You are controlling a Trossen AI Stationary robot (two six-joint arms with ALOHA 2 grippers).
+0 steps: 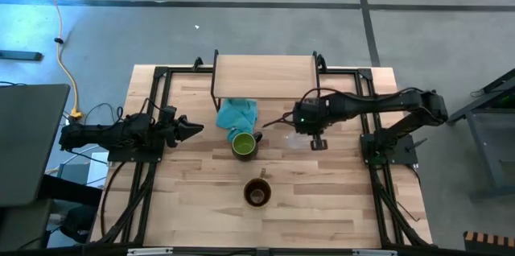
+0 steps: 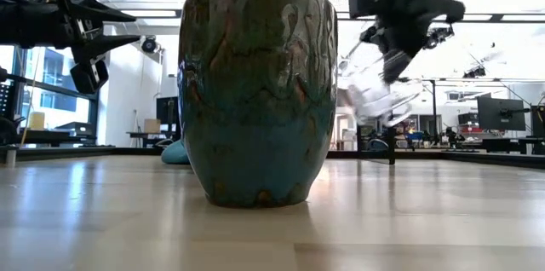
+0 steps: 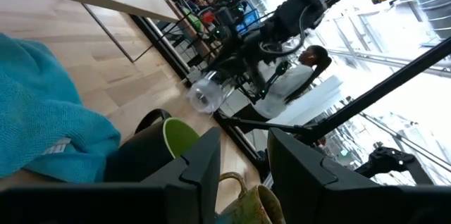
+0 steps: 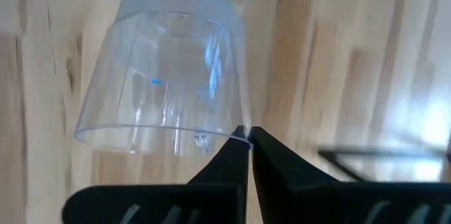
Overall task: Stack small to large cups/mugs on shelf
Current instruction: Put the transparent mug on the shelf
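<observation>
Clear cup (image 4: 169, 76) (empty) in right end effector (image 4: 248, 139)

Three cups: clear glass cup (image 4: 165, 83), green mug (image 1: 243, 143), brown mug (image 1: 257, 192); one shelf (image 1: 265, 76); one teal cloth (image 1: 236, 113).

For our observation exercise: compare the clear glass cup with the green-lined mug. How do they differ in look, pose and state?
The clear glass cup is see-through; the green-lined mug is dark outside and opaque.
The glass cup is pinched by its rim in the right hand and hangs tilted above the table; the mug stands upright on the table, untouched.
The mug sits against the teal cloth; the glass cup touches only the hand.
Neither is on the shelf.
</observation>
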